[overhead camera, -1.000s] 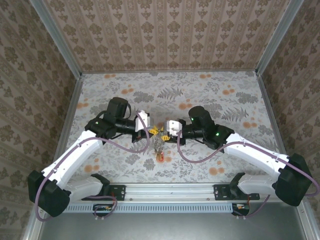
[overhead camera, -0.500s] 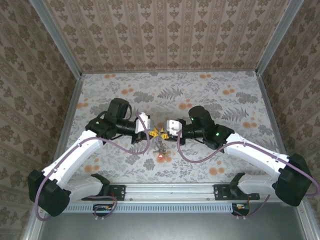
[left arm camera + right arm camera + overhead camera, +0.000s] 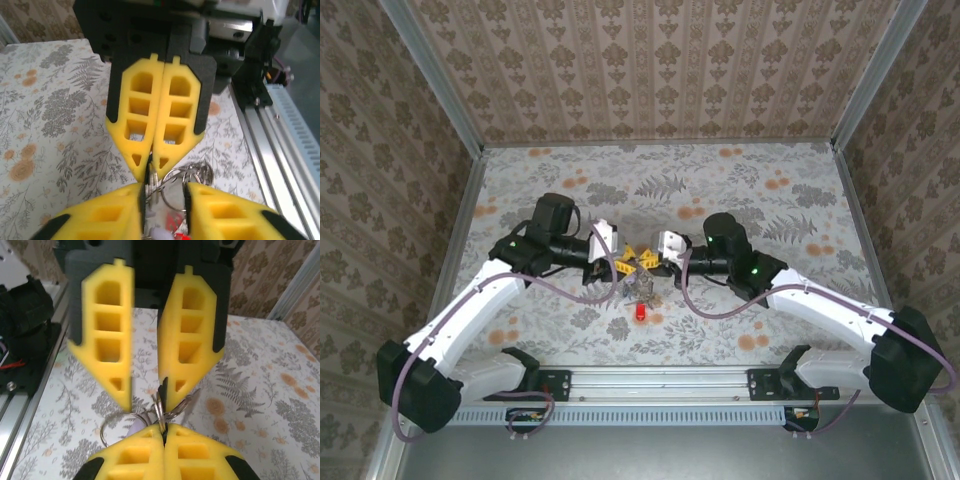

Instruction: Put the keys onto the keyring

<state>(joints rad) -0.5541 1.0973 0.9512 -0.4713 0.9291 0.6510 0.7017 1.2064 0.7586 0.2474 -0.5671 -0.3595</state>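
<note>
The keyring [image 3: 642, 288] is a small tangle of thin grey wire loops just toward 6 o'clock of the table's middle. A red key [image 3: 640, 312] lies at its 6 o'clock. The other keys in the bunch are too small to tell apart, and I cannot tell whether the red one touches the surface.

The right gripper [image 3: 648, 262], at the ring's 1 o'clock, has its yellow foam jaws pressed flat together. In its wrist view the ring's wire comes out of the seam where they meet, so it pinches the keyring.

The left gripper [image 3: 623, 266], at the ring's 11 o'clock, stands narrowly parted with a clear gap between its jaws. The ring's edge lies against one jaw, with nothing clamped. In the left wrist view the loops and a bit of red sit under that gap.

Half a second ago both sets of yellow jaws met over the ring and the left one was closed. Now the left has let go and the two grippers stand slightly apart, the right wrist shifted a little toward 3 o'clock. The red key keeps its spot.

The floral table [image 3: 770, 200] lies beneath, the arms reaching in from 7 and 5 o'clock.
</note>
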